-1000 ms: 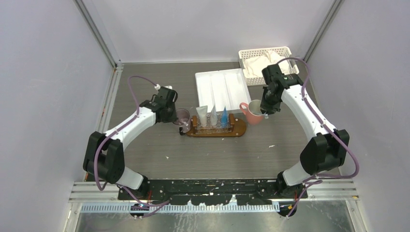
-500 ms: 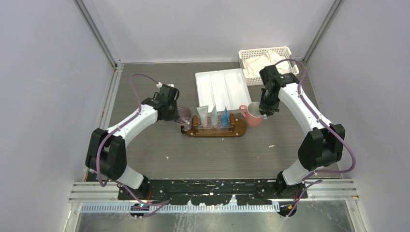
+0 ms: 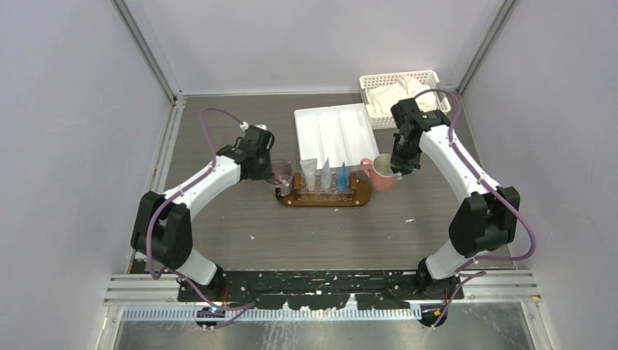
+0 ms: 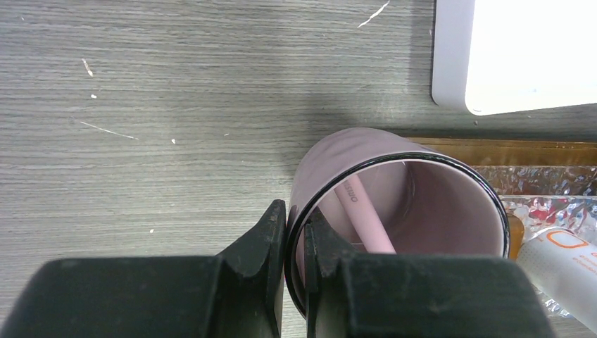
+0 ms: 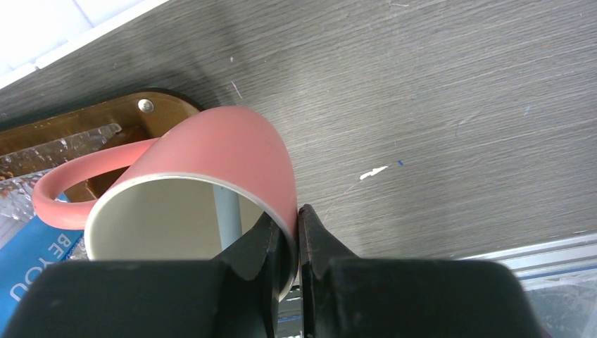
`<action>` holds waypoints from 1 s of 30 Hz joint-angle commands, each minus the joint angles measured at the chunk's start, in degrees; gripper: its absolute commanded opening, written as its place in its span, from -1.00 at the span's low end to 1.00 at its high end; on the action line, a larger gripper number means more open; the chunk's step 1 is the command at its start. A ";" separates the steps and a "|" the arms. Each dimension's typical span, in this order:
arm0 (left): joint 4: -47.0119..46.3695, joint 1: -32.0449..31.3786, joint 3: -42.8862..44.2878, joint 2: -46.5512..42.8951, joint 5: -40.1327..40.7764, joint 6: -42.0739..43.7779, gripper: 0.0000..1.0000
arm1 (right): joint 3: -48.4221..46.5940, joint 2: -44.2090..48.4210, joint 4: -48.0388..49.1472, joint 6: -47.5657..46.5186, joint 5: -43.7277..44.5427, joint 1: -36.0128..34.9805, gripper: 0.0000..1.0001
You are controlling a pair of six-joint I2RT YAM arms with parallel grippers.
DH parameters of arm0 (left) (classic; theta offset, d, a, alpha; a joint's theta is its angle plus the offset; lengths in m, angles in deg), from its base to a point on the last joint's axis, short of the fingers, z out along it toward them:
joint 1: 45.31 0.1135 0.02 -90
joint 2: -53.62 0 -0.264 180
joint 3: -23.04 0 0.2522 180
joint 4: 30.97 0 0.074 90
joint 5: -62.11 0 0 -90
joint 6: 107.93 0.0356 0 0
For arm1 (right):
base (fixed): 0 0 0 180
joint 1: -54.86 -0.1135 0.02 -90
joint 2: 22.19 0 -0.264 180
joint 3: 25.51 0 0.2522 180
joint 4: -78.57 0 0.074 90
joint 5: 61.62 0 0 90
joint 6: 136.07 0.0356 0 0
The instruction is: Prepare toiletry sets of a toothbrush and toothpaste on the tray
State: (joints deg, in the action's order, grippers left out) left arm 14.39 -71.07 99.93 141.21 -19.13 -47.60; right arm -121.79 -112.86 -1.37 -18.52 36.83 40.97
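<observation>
The wooden tray (image 3: 326, 197) lies mid-counter (image 3: 291, 233), with three toothpaste tubes (image 3: 326, 175) standing side by side on it: two white-grey ones and a blue one nearest 3 o'clock.

At the tray's 9 o'clock end, the left end effector (image 4: 296, 215) pinches the wall of a mauve cup (image 4: 352, 151), one finger outside the rim and one inside. A pink toothbrush (image 4: 362, 218) leans inside the cup. Whether the cup rests on the tray's end or just beside it cannot be told.

At the 3 o'clock end, the right end effector (image 5: 290, 218) pinches the rim of a salmon mug (image 5: 225, 155) the same way. The mug is tilted, its handle reaching over the tray's rounded end, with a pale slim handle inside it.

A white divided tray (image 3: 331, 135) crowds the wooden tray at 12 o'clock, just behind the tubes. A white lattice basket (image 3: 430, 76) holding cloth sits at about 1 o'clock, behind the right arm.
</observation>
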 commanded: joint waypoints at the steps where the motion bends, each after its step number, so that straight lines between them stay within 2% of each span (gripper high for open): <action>1: -0.98 -0.26 1.36 -2.90 -0.62 -1.06 -0.99 | -2.73 0.27 1.42 1.10 -1.06 -0.93 -0.99; 12: 1.54 -0.26 -1.40 -8.90 -1.71 -1.43 -0.99 | 1.97 1.91 3.87 4.32 -0.50 -5.03 -0.99; 22: -0.53 -0.50 -2.23 -7.08 -4.30 -2.18 -0.99 | 5.88 3.43 6.18 6.94 1.15 -6.59 -0.99; 30: -1.43 -0.61 -2.20 -6.27 -4.45 -2.29 -0.99 | 5.84 3.45 6.82 12.79 3.42 -6.58 -0.99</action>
State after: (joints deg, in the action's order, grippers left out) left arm 17.25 -71.16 96.91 135.40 -20.66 -48.02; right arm -115.21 -113.08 3.16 -10.41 38.21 34.72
